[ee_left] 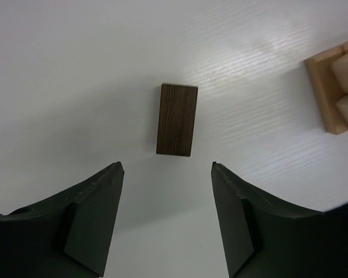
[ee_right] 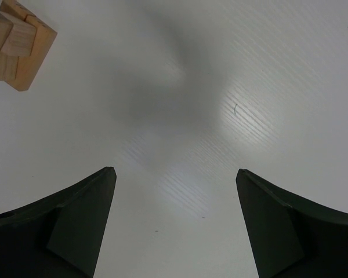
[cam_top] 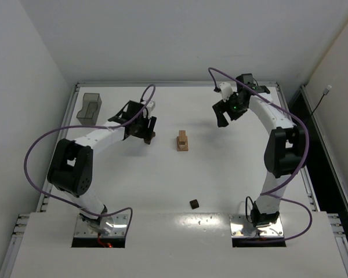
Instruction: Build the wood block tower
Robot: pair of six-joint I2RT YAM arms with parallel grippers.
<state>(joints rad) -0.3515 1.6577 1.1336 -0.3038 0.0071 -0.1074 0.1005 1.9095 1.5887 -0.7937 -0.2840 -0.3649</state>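
Dark block (ee_left: 177, 120) lies flat beneath the left claw (ee_left: 166, 164), open and empty, apparently lined up to grab it; right claw (ee_right: 174, 170) hangs open, empty.

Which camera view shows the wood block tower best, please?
The top external view: the wood block tower appears whole and unobstructed, though small. The left wrist view catches only part of it, cropped at the right edge; the right wrist view shows only a piece in its top left corner.
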